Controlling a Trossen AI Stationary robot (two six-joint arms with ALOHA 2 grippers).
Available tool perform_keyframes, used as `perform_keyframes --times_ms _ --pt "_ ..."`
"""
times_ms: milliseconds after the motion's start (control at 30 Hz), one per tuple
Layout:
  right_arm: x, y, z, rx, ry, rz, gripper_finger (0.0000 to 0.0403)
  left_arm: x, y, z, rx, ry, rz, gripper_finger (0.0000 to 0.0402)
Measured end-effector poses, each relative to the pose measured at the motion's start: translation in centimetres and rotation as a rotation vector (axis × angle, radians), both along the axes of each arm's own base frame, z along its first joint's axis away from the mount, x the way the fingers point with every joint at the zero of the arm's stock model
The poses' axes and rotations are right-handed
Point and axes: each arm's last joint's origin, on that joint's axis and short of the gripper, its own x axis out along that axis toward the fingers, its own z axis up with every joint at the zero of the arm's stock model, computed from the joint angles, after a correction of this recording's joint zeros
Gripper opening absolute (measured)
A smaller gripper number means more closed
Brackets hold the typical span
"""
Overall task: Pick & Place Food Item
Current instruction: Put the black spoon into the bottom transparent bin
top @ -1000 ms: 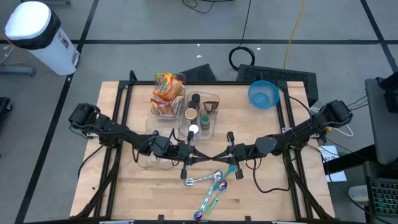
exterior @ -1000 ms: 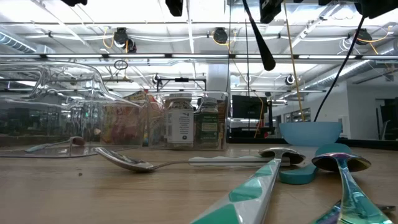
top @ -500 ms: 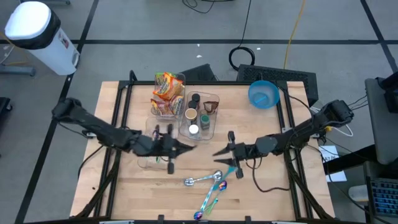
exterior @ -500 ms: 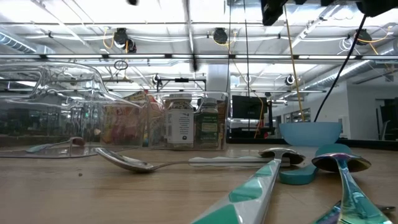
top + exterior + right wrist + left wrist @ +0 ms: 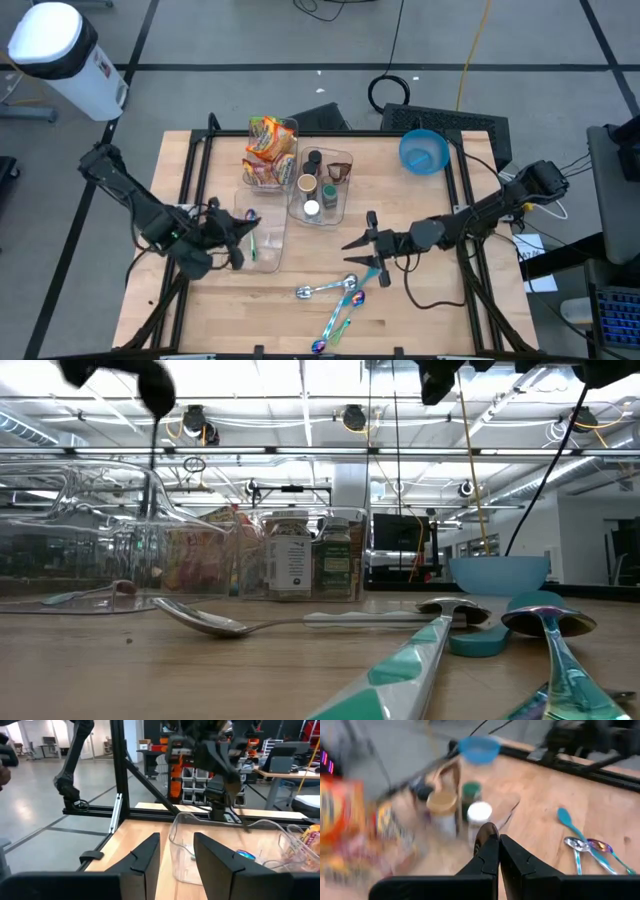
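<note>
Left pincer [image 5: 252,232]: pressed together, empty, over clear bin [image 5: 262,252] at desk [image 5: 440,310] left. Right pincer [image 5: 352,252]: slightly spread, empty, mid-desk above spoons [image 5: 335,290]. Snack packets [image 5: 268,150]: in rear bin, beside jars [image 5: 318,185].

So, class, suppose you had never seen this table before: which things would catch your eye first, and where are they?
Probably the bright orange snack bags in a clear bin at the table's far side, and beside them a clear bin of jars. A blue bowl sits at the far right corner, and shiny spoons lie near the front edge. Above mid-table the right gripper stands open, while the left gripper, shut, hangs over a clear bin with a spoon in it.
</note>
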Motion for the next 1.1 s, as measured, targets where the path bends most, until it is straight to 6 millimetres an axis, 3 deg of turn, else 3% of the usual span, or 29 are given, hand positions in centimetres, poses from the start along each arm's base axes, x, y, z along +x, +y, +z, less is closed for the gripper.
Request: perform_keyframes --times_ms 233,467,600,800,1100 --pt "0.1 -0.1 0.0 0.006 -0.003 -0.005 0.0114 0.0 0.9 -3.1 -0.263 0.056 0.098 0.0003" --pt "0.2 -0.6 0.1 0.040 -0.001 -0.021 0.0114 1.7 1.1 -4.0 -0.391 0.045 -0.009 0.0003" --pt "0.2 -0.7 0.0 0.037 0.010 -0.025 0.0114 2.6 2.1 -5.2 -0.505 0.069 0.103 0.0008" --pt "0.2 -0.7 -0.1 0.036 0.013 -0.024 0.0114 3.3 3.7 -5.9 -0.569 0.072 0.256 0.0009" --pt "0.2 -0.7 -0.1 0.034 0.016 -0.024 0.0114 4.1 5.2 -6.8 -0.525 0.102 0.338 0.0073"
